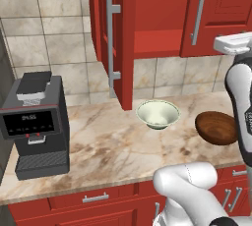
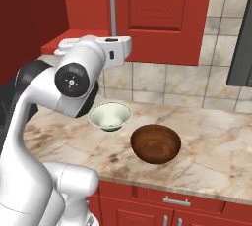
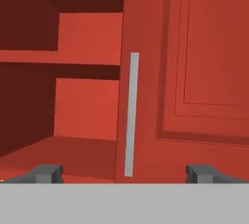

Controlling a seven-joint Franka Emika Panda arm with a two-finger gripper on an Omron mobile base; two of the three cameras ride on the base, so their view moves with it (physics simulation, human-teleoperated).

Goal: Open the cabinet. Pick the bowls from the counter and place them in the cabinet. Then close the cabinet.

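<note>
I see a black coffee machine [image 1: 37,127] standing at the left. Beige wall tiles [image 1: 54,38] run behind it. Red base drawers [image 1: 93,198] sit below.

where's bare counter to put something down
Widest bare patch of counter: between the coffee machine and the cream bowl, out to the front edge. More bare slab right of the wooden bowl. Crowded where the two bowls sit close, under the cabinet.

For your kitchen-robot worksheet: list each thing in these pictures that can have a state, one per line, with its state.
Left cabinet door: swung open.
Right cabinet door: closed.
Shelf: bare where visible.
Cream bowl: upright on the counter, empty.
Wooden bowl: upright on the counter, empty.
Gripper: open, holding nothing, facing the closed door's handle.
</note>
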